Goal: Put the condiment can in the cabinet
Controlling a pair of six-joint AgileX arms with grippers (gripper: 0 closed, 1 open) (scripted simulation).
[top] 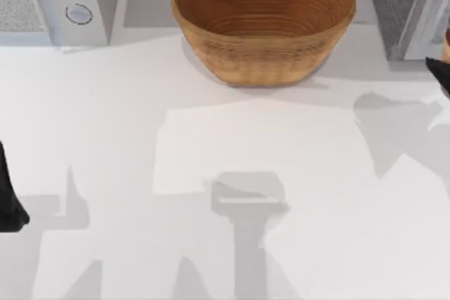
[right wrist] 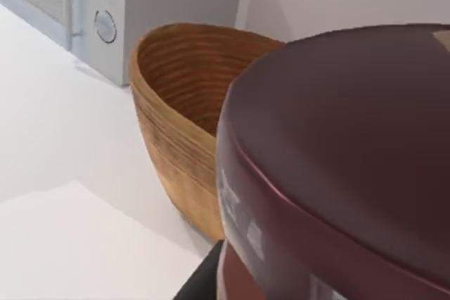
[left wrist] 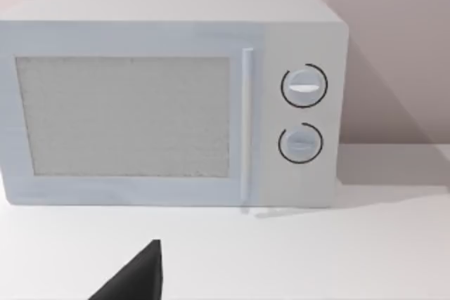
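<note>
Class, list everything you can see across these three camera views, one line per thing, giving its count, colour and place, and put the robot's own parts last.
Woven bowl: one, brown, back centre of the table.
Microwave: one, pale grey with two round dials, back left corner of the table.
Cabinet: one, grey, back right corner, partly cut off in the top view.
Condiment can: one, dark brown lid, close up to the right wrist camera, at the table's right side near the cabinet.
Table: one, white.
Left gripper: one, black, at the table's left edge, idle.
Right gripper: one, black, at the right edge beside the cabinet.
</note>
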